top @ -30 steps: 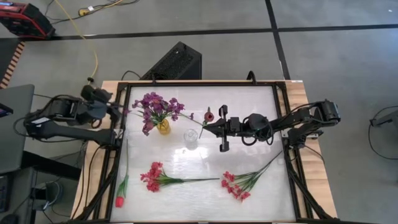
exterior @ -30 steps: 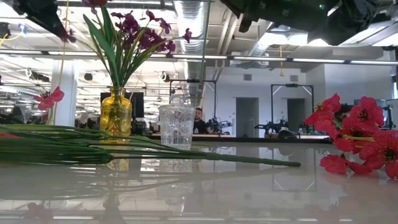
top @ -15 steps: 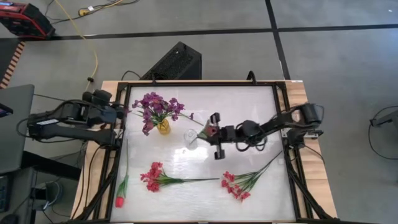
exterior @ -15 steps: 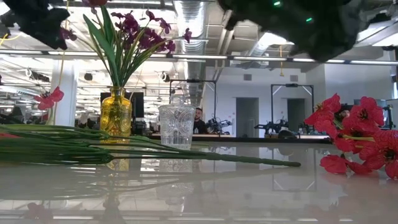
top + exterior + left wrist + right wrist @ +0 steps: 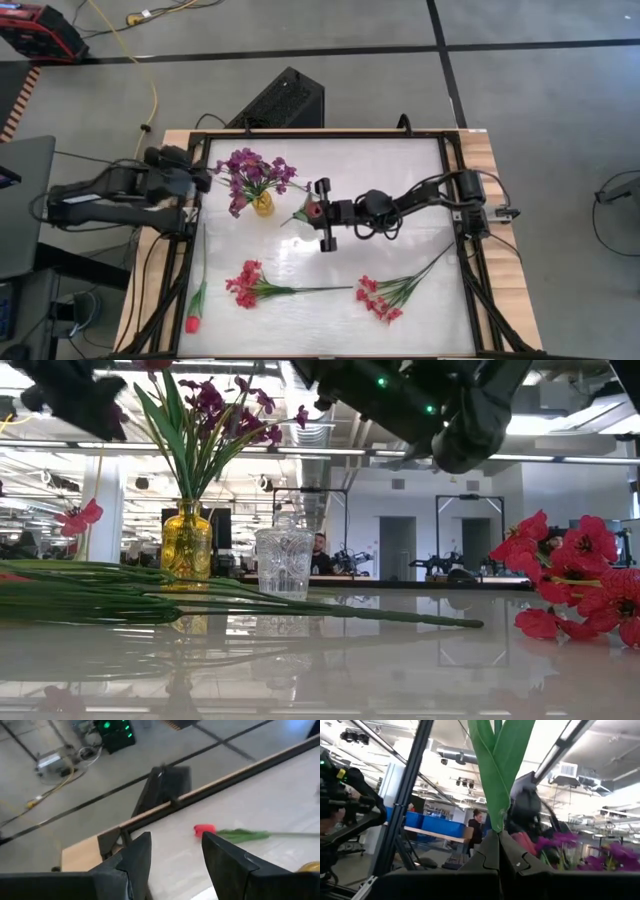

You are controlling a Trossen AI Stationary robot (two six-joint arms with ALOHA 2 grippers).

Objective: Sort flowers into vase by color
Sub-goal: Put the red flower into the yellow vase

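My right gripper (image 5: 312, 209) reaches in from the table's right and is shut on a dark red tulip (image 5: 313, 212). It hangs above the clear glass vase (image 5: 284, 563), which the gripper mostly hides in the high view. Beside it a yellow vase (image 5: 262, 205) holds purple flowers (image 5: 250, 170). Two red-pink sprays (image 5: 250, 283) (image 5: 385, 297) lie flat on the near half of the table. A red tulip (image 5: 192, 320) lies at the near left corner. My left gripper (image 5: 205, 180) hovers open over the table's left edge. My right gripper pinches the tulip's green stem at the base of its leaves (image 5: 496, 822) between its two fingers, close beside the blossom (image 5: 524, 842). The fingers come from the table's right, slanting upward. The leaves (image 5: 296, 216) stick out past the fingertips, and the flower is lifted clear.
Black frame rails (image 5: 190, 250) run along the table's edges. A black box (image 5: 285, 100) sits on the floor beyond the far edge. The far right part of the white tabletop (image 5: 390, 160) lies bare.
My right gripper has carried the tulip toward the table's left, from right of the glass vase to above it, sinking a little and tipping its fingers upward. My left gripper has shifted slightly toward the yellow vase, sunk a little and rolled.
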